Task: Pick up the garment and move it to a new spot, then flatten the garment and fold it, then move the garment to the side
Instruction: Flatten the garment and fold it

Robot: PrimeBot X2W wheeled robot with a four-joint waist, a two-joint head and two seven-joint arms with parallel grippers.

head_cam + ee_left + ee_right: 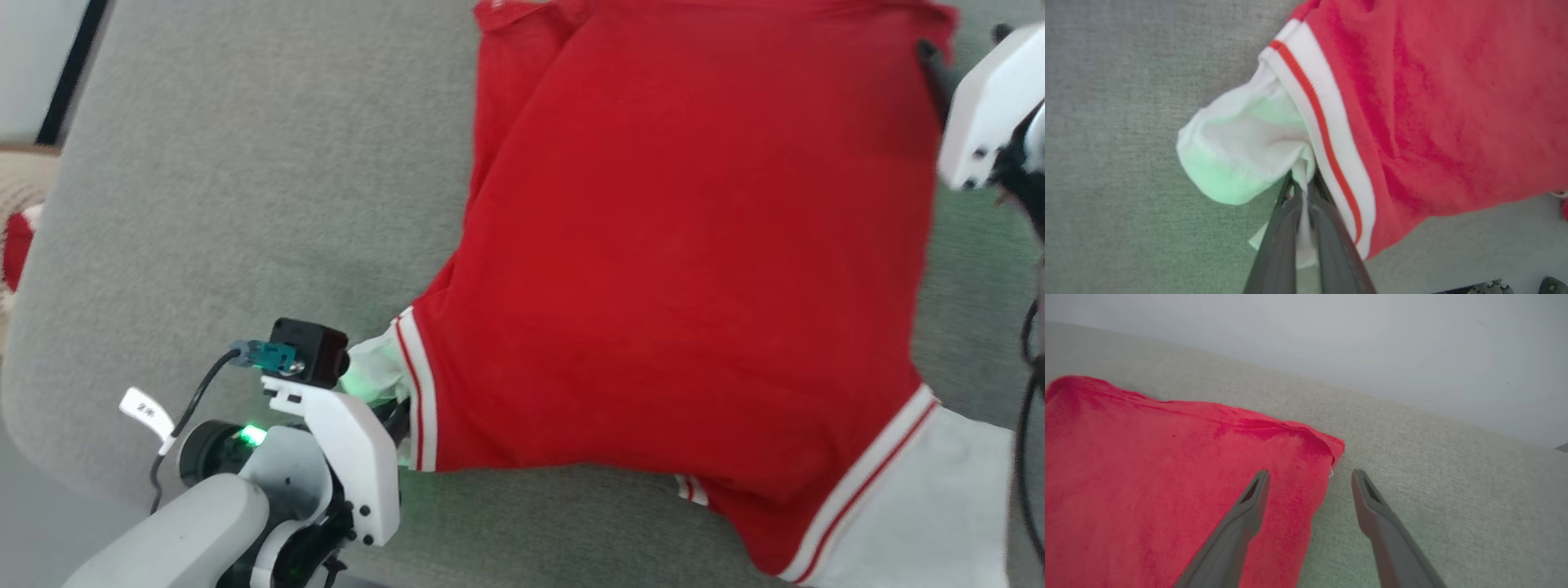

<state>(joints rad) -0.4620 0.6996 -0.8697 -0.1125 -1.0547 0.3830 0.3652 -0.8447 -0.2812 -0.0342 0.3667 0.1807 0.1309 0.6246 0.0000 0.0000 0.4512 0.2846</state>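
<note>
A: Where's the shirt now?
B: Spread out on the grey cushion. The left gripper is pinched tight on the white sleeve. The right gripper hangs wide open at the far hem corner, one finger over cloth, one over cushion
A: So how to flatten it well?
B: My guess: lower the right onto that corner, close on it, then draw both grips gently apart so the bunched sleeve smooths out

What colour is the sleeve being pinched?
White sleeve, with a red-striped band; best in the left wrist view.
</note>
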